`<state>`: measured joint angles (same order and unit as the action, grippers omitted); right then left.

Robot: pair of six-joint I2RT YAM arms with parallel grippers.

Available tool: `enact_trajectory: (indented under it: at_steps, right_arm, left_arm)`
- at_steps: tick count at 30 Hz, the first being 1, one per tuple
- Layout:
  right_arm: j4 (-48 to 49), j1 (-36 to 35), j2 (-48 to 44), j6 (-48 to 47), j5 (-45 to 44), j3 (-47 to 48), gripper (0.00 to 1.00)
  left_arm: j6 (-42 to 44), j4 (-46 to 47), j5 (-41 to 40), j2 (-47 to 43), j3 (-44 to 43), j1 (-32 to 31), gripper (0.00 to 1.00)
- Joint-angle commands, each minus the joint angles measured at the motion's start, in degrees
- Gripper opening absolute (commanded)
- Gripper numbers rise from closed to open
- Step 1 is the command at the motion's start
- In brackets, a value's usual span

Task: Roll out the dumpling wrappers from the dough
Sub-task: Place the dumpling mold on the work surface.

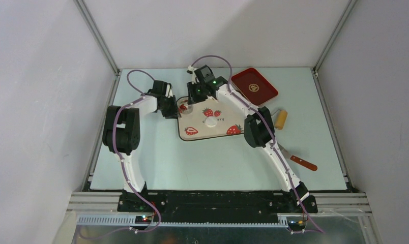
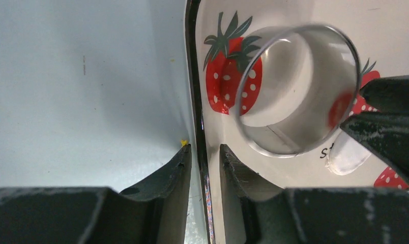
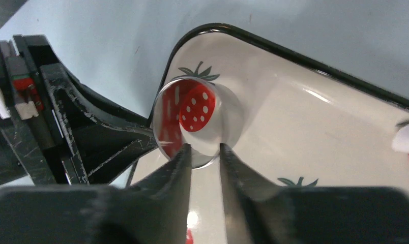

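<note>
Dough (image 1: 211, 122): small, white, roundish.

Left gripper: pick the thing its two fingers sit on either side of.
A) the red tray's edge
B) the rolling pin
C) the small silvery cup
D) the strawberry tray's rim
D: in the left wrist view, the left gripper has one finger outside and one inside the dark rim of the strawberry tray.

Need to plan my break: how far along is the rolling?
Done: nothing clearly; one white dough piece sits on the tray, flatness unclear. In hand: left gripper straddles the tray's rim, part open, right gripper is at the cup, grip unclear. Left: rolling; the pin lies off the tray, untouched.
</note>
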<state>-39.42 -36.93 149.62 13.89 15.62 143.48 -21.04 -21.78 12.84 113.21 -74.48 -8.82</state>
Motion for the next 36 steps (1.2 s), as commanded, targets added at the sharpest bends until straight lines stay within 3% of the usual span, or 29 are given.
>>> enact_trajectory:
  at_steps: [1, 4, 7, 11, 18, 23, 25, 32, 36]
  right_arm:
    - [1.04, 0.94, -0.73, -0.97, 1.56, 3.82, 0.4]
    - [-0.34, 2.55, -3.65, -4.55, 3.53, 3.25, 0.64]
    - [-4.01, 4.7, -10.21, -9.32, 5.86, 0.38, 0.72]
    - [-8.28, 7.15, -23.65, -21.64, 5.79, -10.73, 0.8]
    - [-28.79, 16.34, -45.26, -40.61, 4.94, -30.62, 0.76]
    - [-30.01, 26.11, -65.86, -51.46, 0.19, -57.82, 0.75]
    - [-30.72, 28.43, -72.45, -55.48, -6.27, -66.15, 0.77]
    - [-41.06, 36.0, -85.81, -64.57, -9.87, -78.82, 0.82]
    - [-39.5, 38.79, -91.92, -67.02, -17.08, -87.09, 0.85]
  left_arm:
    - [-0.2, -2.25, -1.2, 1.31, 0.06, 0.64, 0.33]
    - [-0.22, -2.29, -1.18, 1.36, 0.02, 0.63, 0.33]
    - [-0.16, -2.3, -1.12, 1.39, -0.05, 0.64, 0.34]
    - [-0.21, -2.3, -1.07, 1.4, -0.05, 0.63, 0.34]
    - [-0.15, -2.23, -1.0, 1.4, -0.02, 0.67, 0.34]
    - [-0.08, -2.28, -0.98, 1.32, 0.01, 0.73, 0.34]
    - [-0.15, -2.23, -0.99, 1.31, 0.1, 0.72, 0.34]
    - [-0.12, -2.26, -1.41, 1.14, 0.19, 0.57, 0.34]
    - [0.02, -2.24, -1.5, 1.09, 0.16, 0.51, 0.34]
